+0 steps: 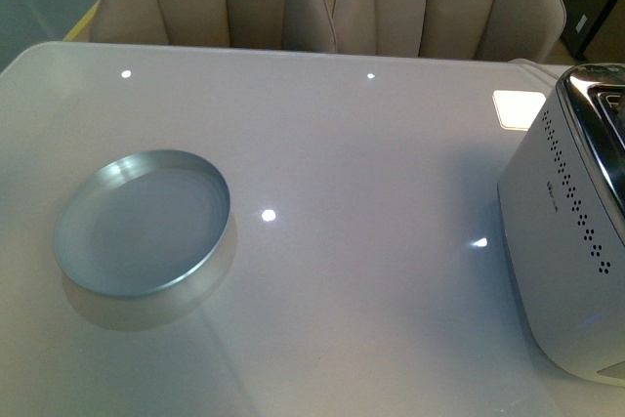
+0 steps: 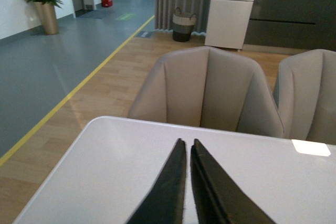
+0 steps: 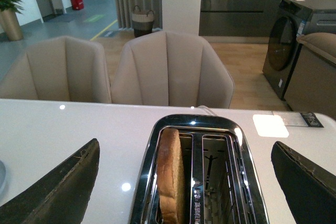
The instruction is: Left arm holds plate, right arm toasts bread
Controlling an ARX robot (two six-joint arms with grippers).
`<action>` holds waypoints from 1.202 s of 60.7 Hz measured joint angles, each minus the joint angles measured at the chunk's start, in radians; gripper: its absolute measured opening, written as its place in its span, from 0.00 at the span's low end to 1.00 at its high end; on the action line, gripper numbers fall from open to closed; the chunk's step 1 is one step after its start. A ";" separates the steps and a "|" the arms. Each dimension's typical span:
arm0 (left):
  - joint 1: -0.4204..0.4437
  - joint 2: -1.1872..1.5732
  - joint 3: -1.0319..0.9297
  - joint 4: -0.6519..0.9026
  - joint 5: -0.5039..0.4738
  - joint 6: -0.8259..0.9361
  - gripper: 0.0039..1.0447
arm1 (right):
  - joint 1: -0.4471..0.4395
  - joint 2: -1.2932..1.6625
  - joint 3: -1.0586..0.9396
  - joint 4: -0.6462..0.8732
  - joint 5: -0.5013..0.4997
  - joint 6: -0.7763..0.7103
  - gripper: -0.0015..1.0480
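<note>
Toaster point(image 1: 571, 241) sits nearest at the right of the front view, on the white table point(image 1: 371, 173); plate point(image 1: 144, 222) lies bare at the left, well apart, neither arm visible. Left wrist view: left gripper point(image 2: 187, 148) clenched on nothing, black bars almost meeting above the table edge. Right wrist view: right gripper point(image 3: 186, 166) spread wide, released, straddling the toaster; bread point(image 3: 169, 174) stands upright in one slot, other slot vacant.
</note>
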 joint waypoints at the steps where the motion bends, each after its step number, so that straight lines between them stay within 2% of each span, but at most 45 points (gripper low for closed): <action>1: -0.003 -0.008 -0.006 -0.002 0.000 0.000 0.03 | 0.000 0.000 0.000 0.000 0.000 0.000 0.92; 27: -0.017 -0.372 -0.198 -0.176 -0.002 0.004 0.03 | 0.000 0.000 0.000 0.000 0.000 0.000 0.92; 73: -0.017 -1.022 -0.276 -0.724 -0.002 0.005 0.03 | 0.000 0.000 0.000 0.000 0.000 0.000 0.92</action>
